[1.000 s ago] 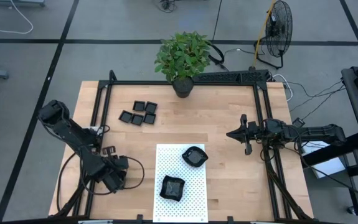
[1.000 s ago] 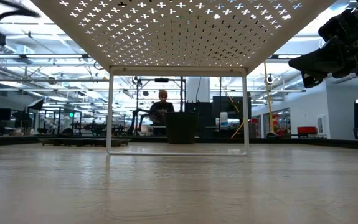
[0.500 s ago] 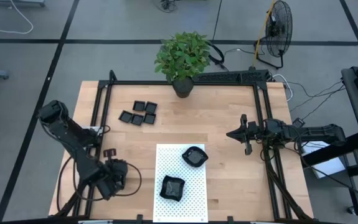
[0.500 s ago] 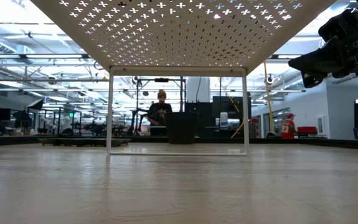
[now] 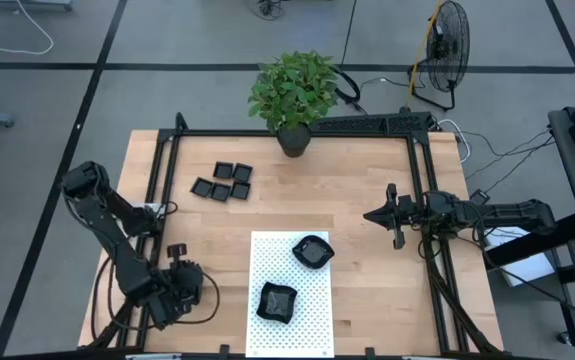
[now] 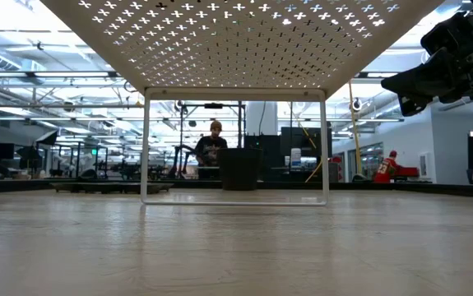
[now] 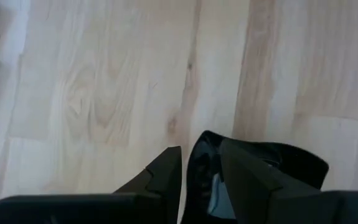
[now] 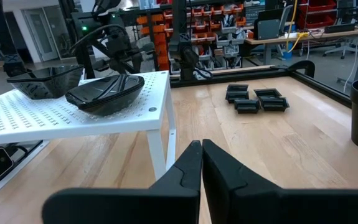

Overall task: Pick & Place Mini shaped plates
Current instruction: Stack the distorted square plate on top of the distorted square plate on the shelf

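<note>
Apparently the left claw (image 7: 198, 155) was pinching the rim of a glossy black plate (image 7: 291, 165). In its wrist view one finger sat inside the dish and the other just outside, with only a thin gap between them. From above, this claw was at about 8 o'clock on the table (image 5: 367, 290), close to the edge. The plate lay touching the fingers, mostly on their far side and above bare wood.

The stand (image 5: 302, 325), a white dotted shelf on legs, was at 6 o'clock on the table and at roughly 3 o'clock from the claw, near but apart. Two dishes already sat on it: a round one (image 5: 312, 250) at its 1 o'clock corner and an irregular one (image 5: 277, 302) nearer its 7 o'clock side.

Five square plates (image 5: 222, 182) lay bunched at 11 o'clock on the table, at about 1 o'clock from the claw and well apart from it. So the job looked under halfway: two placed, one in hand and needing carrying over to the shelf, and five waiting to be fetched.

The right claw (image 8: 200, 162) waited at 3 o'clock with its fingers pressed together and nothing between them. A plant (image 5: 292, 95) stood at 12 o'clock.
</note>
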Controlling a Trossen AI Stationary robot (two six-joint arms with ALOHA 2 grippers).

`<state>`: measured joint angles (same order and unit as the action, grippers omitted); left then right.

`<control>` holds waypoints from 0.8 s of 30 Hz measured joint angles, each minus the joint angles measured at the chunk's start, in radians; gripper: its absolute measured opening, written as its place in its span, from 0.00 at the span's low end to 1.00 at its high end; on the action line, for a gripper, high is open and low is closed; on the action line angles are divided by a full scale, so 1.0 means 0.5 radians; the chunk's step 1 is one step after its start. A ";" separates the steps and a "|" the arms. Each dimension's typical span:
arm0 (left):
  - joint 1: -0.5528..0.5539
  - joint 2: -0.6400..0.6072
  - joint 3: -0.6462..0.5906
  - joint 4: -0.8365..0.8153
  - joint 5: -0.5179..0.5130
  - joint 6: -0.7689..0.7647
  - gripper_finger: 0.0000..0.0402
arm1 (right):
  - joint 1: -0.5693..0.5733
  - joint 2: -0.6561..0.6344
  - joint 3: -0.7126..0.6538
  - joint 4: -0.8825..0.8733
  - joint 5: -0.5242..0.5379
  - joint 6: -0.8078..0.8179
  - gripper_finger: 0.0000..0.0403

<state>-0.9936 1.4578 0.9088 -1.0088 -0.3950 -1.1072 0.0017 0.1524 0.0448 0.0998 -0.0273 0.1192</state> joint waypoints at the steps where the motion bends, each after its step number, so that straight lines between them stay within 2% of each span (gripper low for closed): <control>1: 0.000 0.000 -0.028 0.027 0.001 0.017 0.29 | 0.000 0.000 0.000 0.000 -0.001 0.000 0.00; 9: -0.005 0.001 -0.238 0.193 0.144 -0.062 0.29 | 0.000 0.000 0.000 0.000 0.000 0.000 0.00; 24: 0.002 0.001 -0.255 0.264 0.160 -0.072 0.29 | 0.000 0.000 0.000 0.000 -0.001 0.000 0.00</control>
<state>-0.9924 1.4582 0.7815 -0.8767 -0.3149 -1.1435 0.0015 0.1525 0.0448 0.0998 -0.0275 0.1192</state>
